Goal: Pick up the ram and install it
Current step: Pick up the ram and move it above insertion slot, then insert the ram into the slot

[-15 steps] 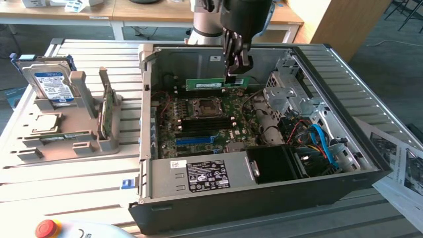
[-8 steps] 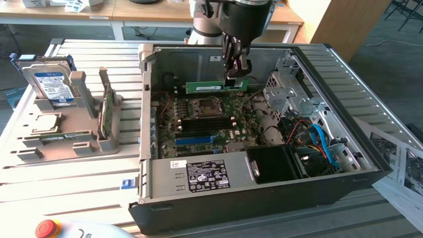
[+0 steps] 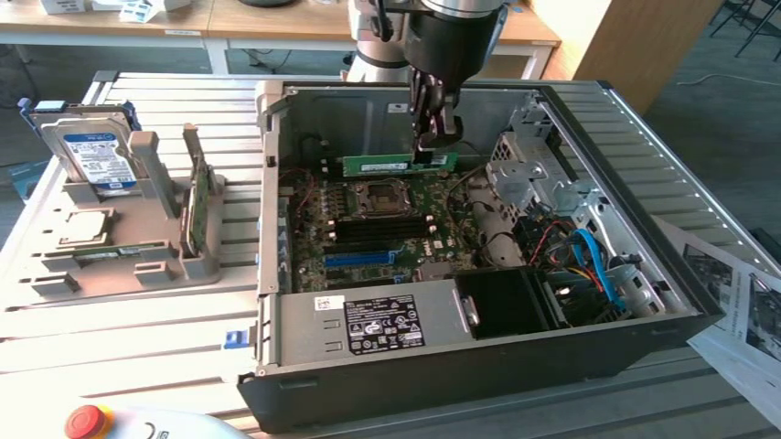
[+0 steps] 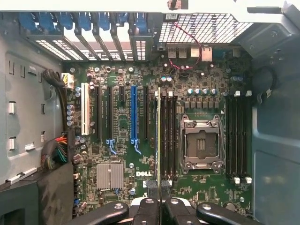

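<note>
The hand [image 3: 436,146] is pinching the ram [image 3: 379,165] near one end, above the motherboard's dark slots [image 4: 169,136] — gripped off-centre, the stick could be tilting and jamming against a latch.

Even, bright light from above fills the exterior view and washes the slatted table [image 3: 146,320] pale. The case [image 3: 488,366] front is near black, and its cable corner [image 3: 573,274] sits in shade. The ram [image 3: 390,165] stands bright green against the grey wall [image 3: 342,119]. In the wrist view the vents [image 4: 201,28] blow out white, the motherboard [image 4: 140,140] is evenly lit, and the side walls [image 4: 276,164] go dim and bluish.
</note>
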You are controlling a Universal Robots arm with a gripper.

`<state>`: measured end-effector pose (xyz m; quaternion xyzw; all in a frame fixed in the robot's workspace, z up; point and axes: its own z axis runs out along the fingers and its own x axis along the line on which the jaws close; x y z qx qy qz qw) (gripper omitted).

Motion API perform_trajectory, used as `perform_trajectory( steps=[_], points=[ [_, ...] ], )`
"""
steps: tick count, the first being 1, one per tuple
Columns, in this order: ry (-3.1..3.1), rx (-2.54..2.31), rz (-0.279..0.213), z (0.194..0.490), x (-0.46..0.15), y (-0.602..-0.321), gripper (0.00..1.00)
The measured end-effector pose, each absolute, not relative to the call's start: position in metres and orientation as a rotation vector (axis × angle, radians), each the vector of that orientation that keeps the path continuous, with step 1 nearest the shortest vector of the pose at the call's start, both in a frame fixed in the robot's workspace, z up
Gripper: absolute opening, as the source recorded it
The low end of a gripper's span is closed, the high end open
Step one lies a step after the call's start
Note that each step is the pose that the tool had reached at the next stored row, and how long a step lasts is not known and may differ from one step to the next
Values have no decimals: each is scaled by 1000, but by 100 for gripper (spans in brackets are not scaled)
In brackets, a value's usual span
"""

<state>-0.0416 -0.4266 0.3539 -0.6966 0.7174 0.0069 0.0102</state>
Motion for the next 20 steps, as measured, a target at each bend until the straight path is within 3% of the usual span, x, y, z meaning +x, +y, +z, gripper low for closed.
perform_trajectory(
  steps=[20],
  points=[
    [2245,-2168,22,353,-42,-418,12]
  ],
)
